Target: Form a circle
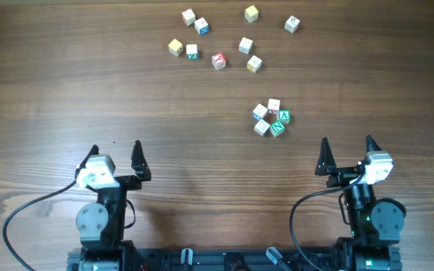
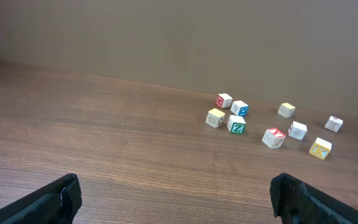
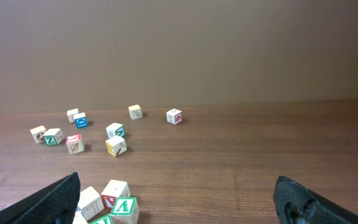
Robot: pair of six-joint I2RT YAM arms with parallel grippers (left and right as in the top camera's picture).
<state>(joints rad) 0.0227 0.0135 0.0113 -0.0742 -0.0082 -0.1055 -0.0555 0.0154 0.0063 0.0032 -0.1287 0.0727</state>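
The circle (image 1: 270,119) is a tight ring of small wooden letter cubes right of the table's middle, two of them green-faced. In the right wrist view part of the circle (image 3: 114,200) shows low on the left, just inside my left fingertip. My right gripper (image 1: 346,154) stands open near the front edge, below and to the right of the circle, with nothing between its fingers. My left gripper (image 1: 115,156) stands open at the front left, far from the cubes and empty.
Several loose letter cubes (image 1: 218,60) lie scattered across the far side of the table, also seen as loose cubes (image 2: 274,137) in the left wrist view. A brown wall rises behind the table's far edge.
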